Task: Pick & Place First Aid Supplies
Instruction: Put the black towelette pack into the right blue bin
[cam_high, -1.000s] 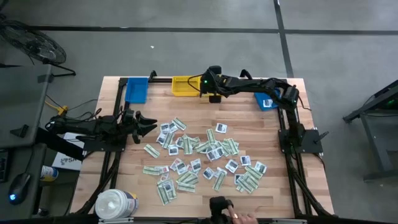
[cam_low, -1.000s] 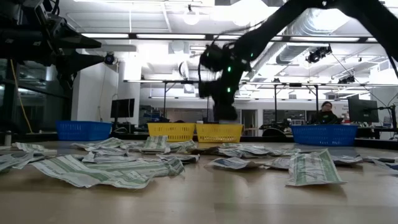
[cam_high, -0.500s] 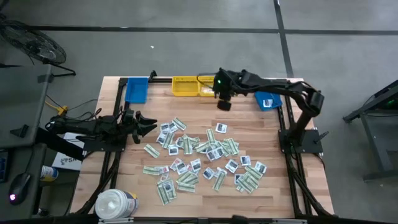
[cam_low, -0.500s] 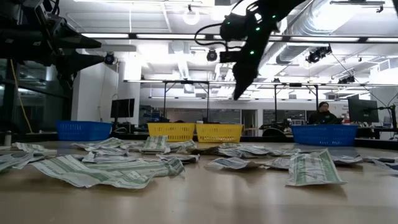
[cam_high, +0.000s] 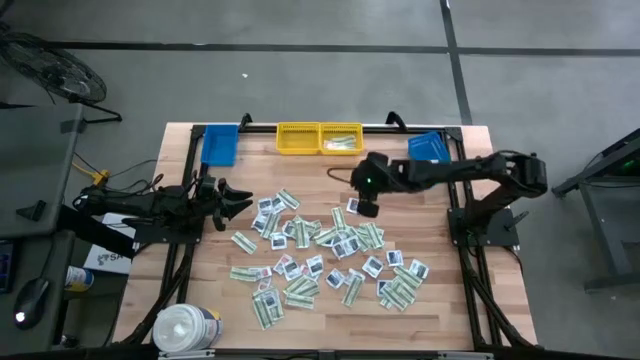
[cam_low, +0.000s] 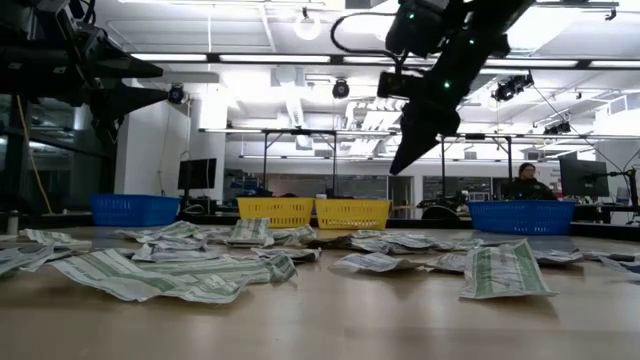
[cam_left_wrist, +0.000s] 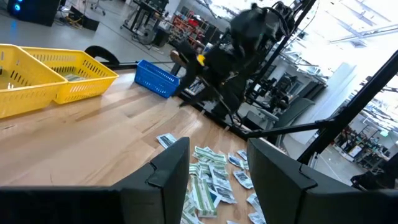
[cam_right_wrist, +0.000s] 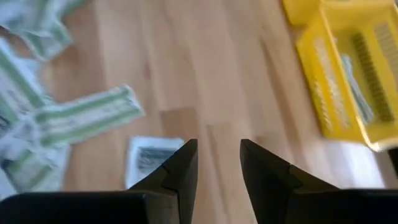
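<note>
A large open-plan robotics lab or workshop is being shown. A wooden worktable (cam_high: 330, 170) is being framed by black metal rails on a grey concrete floor, while exposed ducting (cam_low: 520, 45), strip lights and ceiling-mounted cameras are being seen overhead in the low view. Further benches crowded with monitors (cam_low: 582, 177) and equipment are being shown beyond the table, and a desk is being occupied by a seated person (cam_low: 520, 183).
</note>
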